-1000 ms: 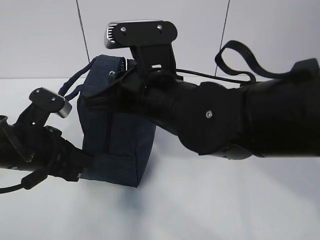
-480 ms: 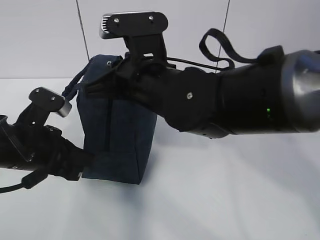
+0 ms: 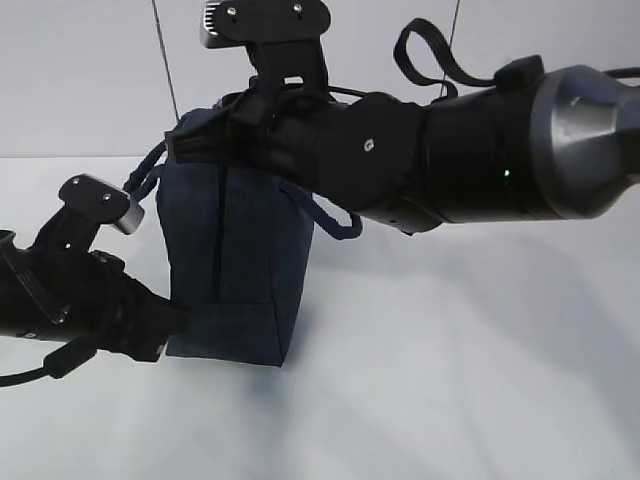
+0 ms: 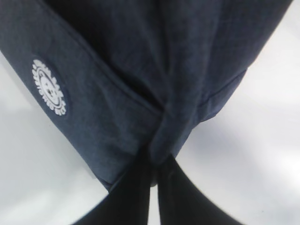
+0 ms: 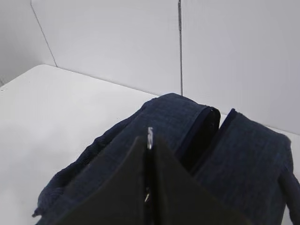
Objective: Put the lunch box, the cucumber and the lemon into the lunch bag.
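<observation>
While both arms are on the lunch bag (image 3: pixel 235 265), you have it standing upright on the white table (image 3: pixel 450 380).

From the outside camera, your right gripper (image 3: pixel 185 148) sits at the bag's top edge, a rope handle (image 3: pixel 325 215) hanging under the arm, and your left gripper (image 3: pixel 178 322) meets the bag's lower corner. At the left wrist, the fingers (image 4: pixel 136 187) are clenched on a fold of the navy fabric near a white round logo (image 4: pixel 48 87). At the right wrist, the fingers (image 5: pixel 166 187) are pressed together on a silver zipper pull (image 5: pixel 150 137) beside the partly open zipper.
</observation>
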Controlling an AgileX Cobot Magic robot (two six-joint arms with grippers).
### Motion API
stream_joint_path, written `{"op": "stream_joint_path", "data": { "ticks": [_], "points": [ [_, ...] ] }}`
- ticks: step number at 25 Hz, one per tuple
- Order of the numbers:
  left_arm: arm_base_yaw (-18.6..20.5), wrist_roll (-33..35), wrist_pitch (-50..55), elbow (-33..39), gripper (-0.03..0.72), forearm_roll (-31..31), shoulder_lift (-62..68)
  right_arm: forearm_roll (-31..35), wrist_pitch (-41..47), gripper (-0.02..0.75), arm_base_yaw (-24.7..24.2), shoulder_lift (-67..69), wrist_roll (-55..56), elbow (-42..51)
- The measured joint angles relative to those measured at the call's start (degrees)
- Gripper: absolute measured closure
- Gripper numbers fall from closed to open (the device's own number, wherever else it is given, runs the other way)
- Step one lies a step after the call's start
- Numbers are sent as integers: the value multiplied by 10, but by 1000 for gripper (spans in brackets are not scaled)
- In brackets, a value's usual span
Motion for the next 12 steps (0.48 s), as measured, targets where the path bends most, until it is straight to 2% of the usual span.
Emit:
{"op": "stream_joint_path", "data": {
  "ticks": [12],
  "points": [
    [0,0,7,0,687,0,0,-4,30,751,-40,43,-22,-73]
  ]
}}
